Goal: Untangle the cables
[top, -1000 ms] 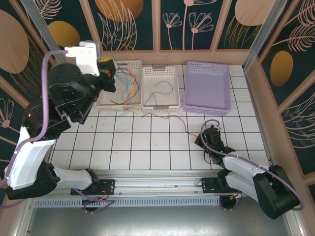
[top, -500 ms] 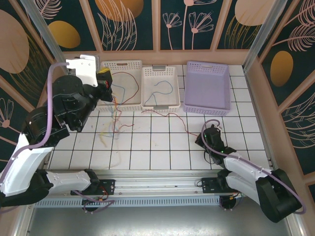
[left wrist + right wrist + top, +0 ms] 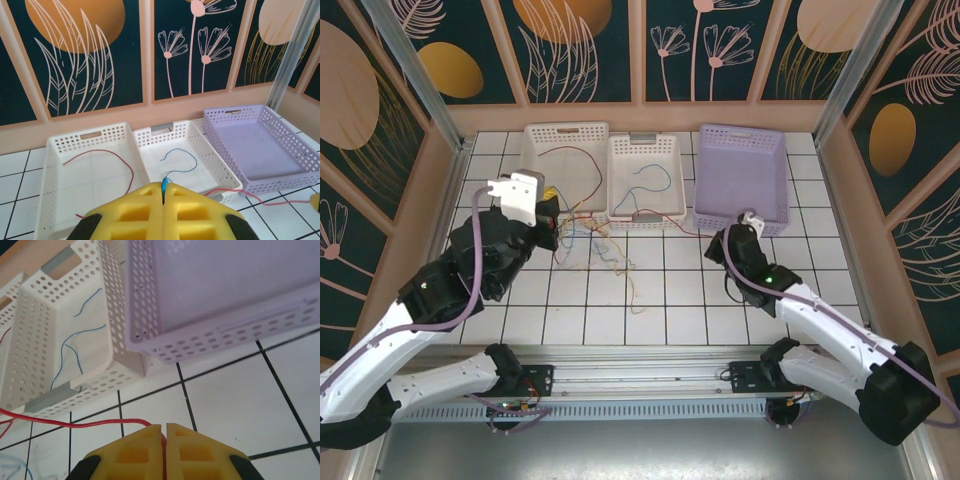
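The cables are thin wires in red, blue, green and tan. A loose tangle of them (image 3: 598, 245) lies on the tiles in front of the white baskets. My left gripper (image 3: 550, 200) hangs above its left end, shut on a blue cable (image 3: 164, 186) pinched between the yellow pads. My right gripper (image 3: 745, 222) is raised by the purple basket's front wall, shut on a red cable (image 3: 75, 424) that runs left across the tiles. One red cable (image 3: 107, 152) lies in the left white basket (image 3: 50, 165). One blue cable (image 3: 185, 159) lies in the middle white basket (image 3: 220, 165).
Three baskets stand in a row at the back: left white (image 3: 535, 135), middle white (image 3: 642, 140) and purple (image 3: 740, 135), the purple one (image 3: 225, 290) holding nothing. Wooden walls close the table at both sides. Open tiles lie between the arms near the front.
My left arm came down and forward from over the left basket, pulling the tangle out onto the tiles. My right gripper moved back to the purple basket with the red cable.
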Controlling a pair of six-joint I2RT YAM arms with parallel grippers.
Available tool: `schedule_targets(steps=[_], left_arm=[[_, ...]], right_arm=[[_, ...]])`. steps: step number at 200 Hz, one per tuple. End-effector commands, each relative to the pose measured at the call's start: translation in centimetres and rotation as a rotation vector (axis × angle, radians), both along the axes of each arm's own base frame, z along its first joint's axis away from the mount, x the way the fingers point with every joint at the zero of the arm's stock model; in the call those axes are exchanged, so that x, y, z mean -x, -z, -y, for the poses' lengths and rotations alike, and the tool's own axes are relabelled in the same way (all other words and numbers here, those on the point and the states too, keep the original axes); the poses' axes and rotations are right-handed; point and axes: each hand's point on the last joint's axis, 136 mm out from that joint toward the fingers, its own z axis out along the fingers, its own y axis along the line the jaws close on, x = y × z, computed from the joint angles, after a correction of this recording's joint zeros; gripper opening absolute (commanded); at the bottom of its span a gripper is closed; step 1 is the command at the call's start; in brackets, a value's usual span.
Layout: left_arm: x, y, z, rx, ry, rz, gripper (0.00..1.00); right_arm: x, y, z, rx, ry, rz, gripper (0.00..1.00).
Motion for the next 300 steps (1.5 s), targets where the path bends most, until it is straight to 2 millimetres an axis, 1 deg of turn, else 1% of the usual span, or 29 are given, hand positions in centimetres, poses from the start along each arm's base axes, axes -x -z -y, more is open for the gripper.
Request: schedule_targets(steps=[1, 22, 24, 26, 29, 35, 38, 43, 68, 77, 89, 99, 125, 145, 175, 187, 204, 226, 266, 300], left_arm=[[0.0, -0.9, -0.3, 0.026, 0.002, 0.092, 0.00], [0.2, 1.4, -0.6, 0.014, 0.003, 0.103, 0.00], [0.2, 1.8, -0.6, 0.008, 0.002, 0.101, 0.00], [0.3, 1.8, -0.7, 0.013, 0.003, 0.106, 0.00], [0.2, 2.9, -0.6, -0.004, 0.003, 0.096, 0.00], [0.2, 4.0, -0.6, -0.012, 0.004, 0.096, 0.00], [0.3, 4.2, -0.7, -0.008, 0.007, 0.101, 0.00], [0.4, 5.2, -0.7, -0.016, 0.011, 0.099, 0.00], [0.9, 8.1, -1.3, 0.007, 0.009, 0.118, 0.00], [1.1, 8.4, -1.4, 0.014, 0.016, 0.122, 0.00], [1.4, 7.9, -2.0, 0.034, 0.005, 0.131, 0.00], [1.4, 8.1, -2.4, 0.050, -0.007, 0.132, 0.00], [1.3, 9.3, -1.6, 0.055, 0.019, 0.104, 0.00], [0.7, 9.7, -1.8, 0.043, -0.025, 0.099, 0.00], [0.6, 10.0, -2.0, 0.043, -0.041, 0.101, 0.00], [0.5, 10.0, -2.1, 0.044, -0.048, 0.101, 0.00], [0.4, 10.1, -2.4, 0.043, -0.068, 0.106, 0.00], [0.3, 10.4, -2.3, 0.038, -0.066, 0.102, 0.00], [0.3, 10.4, -2.5, 0.039, -0.073, 0.106, 0.00], [0.4, 10.3, -2.8, 0.042, -0.083, 0.114, 0.00]], right_arm=[[-0.6, -3.2, 0.5, 0.116, 0.042, 0.053, 0.00], [-1.1, -6.2, 0.0, 0.157, 0.054, 0.098, 0.00], [-1.2, -6.5, -0.1, 0.159, 0.054, 0.102, 0.00], [-1.2, -6.7, 0.0, 0.164, 0.058, 0.105, 0.00], [-1.3, -7.1, -0.1, 0.170, 0.060, 0.111, 0.00], [-1.5, -7.8, -0.2, 0.182, 0.060, 0.121, 0.00], [-1.6, -8.3, -0.3, 0.186, 0.060, 0.128, 0.00], [-1.8, -8.8, -0.4, 0.195, 0.060, 0.136, 0.00], [-2.7, -11.1, -1.7, 0.236, 0.046, 0.162, 0.00], [-3.0, -11.9, -2.2, 0.248, 0.041, 0.174, 0.00], [-3.4, -12.6, -3.0, 0.264, 0.030, 0.184, 0.00], [-3.9, -13.2, -3.6, 0.274, 0.023, 0.194, 0.00], [-5.6, -14.3, -5.7, 0.320, -0.003, 0.203, 0.00], [-7.2, -15.0, -7.4, 0.361, -0.023, 0.208, 0.00], [-9.8, -15.1, -10.1, 0.449, -0.056, 0.201, 0.00], [-10.8, -14.8, -11.4, 0.488, -0.076, 0.195, 0.00], [-11.8, -14.2, -13.2, 0.525, -0.102, 0.186, 0.00], [-13.0, -13.9, -15.5, 0.583, -0.128, 0.184, 0.00], [-15.0, -12.2, -19.3, 0.749, -0.152, 0.169, 0.00], [-16.3, -10.4, -22.8, 0.804, -0.206, 0.155, 0.00]])
